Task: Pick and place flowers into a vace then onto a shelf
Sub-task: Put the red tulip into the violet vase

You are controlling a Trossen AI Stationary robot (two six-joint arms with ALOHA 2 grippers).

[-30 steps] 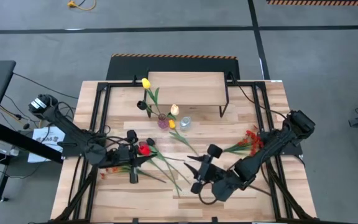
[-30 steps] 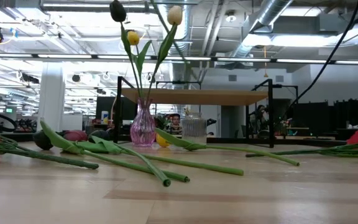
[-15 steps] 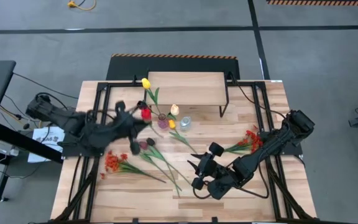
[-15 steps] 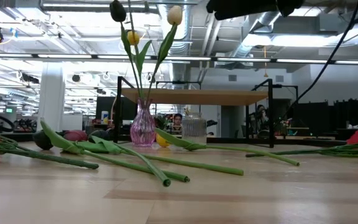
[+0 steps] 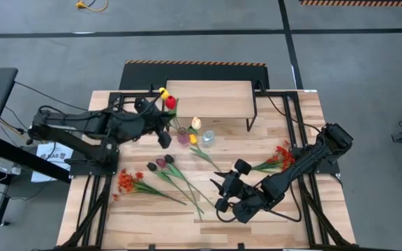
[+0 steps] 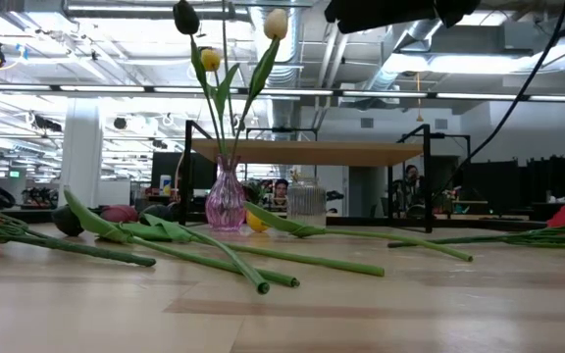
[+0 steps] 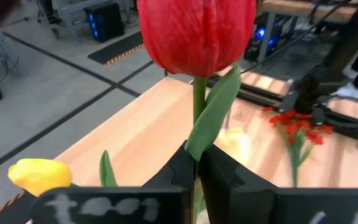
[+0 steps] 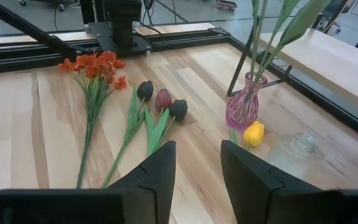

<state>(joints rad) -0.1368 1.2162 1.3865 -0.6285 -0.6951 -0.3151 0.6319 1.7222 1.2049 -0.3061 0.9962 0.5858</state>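
Gripping the red tulip (image 7: 196,34) by its green stem, the left gripper (image 5: 165,122) had its fingers closed on it, the head raised near the pink vase (image 5: 182,137), which stood just before the shelf (image 5: 208,99). That vase already held tulips with yellow, cream and dark heads, while three dark tulips (image 8: 161,102), an orange spray (image 5: 125,181) and red sprays (image 5: 283,155) lay on the table (image 5: 257,146), so most placing remained. Reaching across from the table's left edge, the left arm worked alone; the right gripper (image 8: 194,163) waited low over the front, fingers parted and empty.

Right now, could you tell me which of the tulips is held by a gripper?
The red tulip: the left gripper pinches its stem, while the others lie on the table or stand in the vase.
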